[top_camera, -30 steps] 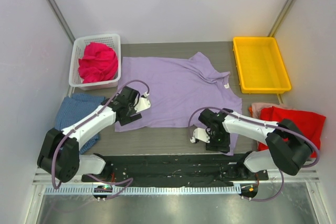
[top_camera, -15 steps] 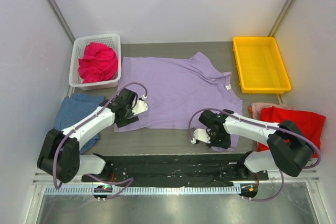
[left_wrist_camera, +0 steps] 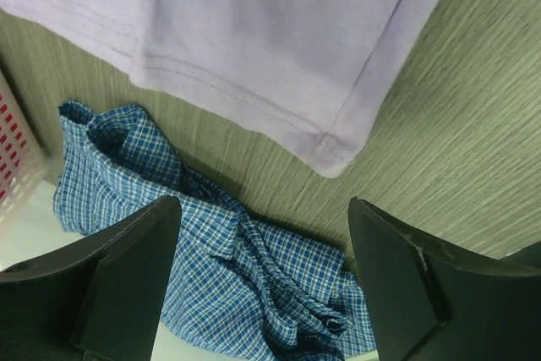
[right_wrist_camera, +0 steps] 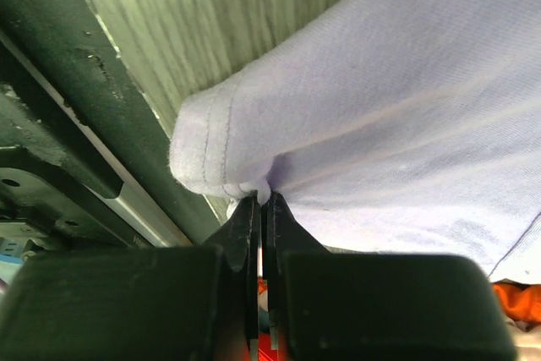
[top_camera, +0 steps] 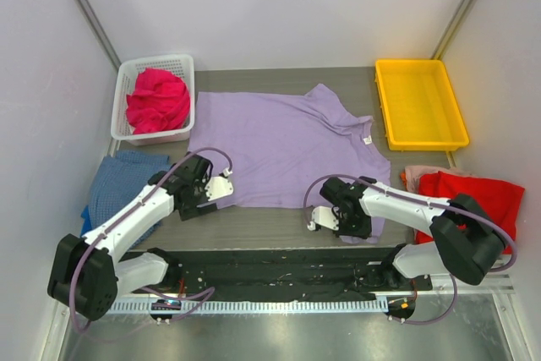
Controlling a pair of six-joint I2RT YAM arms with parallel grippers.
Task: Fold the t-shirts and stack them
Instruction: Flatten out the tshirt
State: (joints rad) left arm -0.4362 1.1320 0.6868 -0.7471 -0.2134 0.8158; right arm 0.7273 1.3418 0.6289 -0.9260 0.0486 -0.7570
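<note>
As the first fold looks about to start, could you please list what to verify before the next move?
1. Right end effector shut on the lavender t-shirt at its near sleeve end: ok.
2. Left end effector open: ok.
3. Left hem corner gripped: not ok, it lies free ahead of the open fingers.
4. Blue checked shirt apart from that corner: ok, bare table between.
5. Single cloth layer in the right grip: cannot tell.

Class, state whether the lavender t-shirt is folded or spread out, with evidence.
Spread out: the lavender t-shirt lies flat across the table, with its collar and edges showing. The right end effector pinches one stitched corner.
</note>
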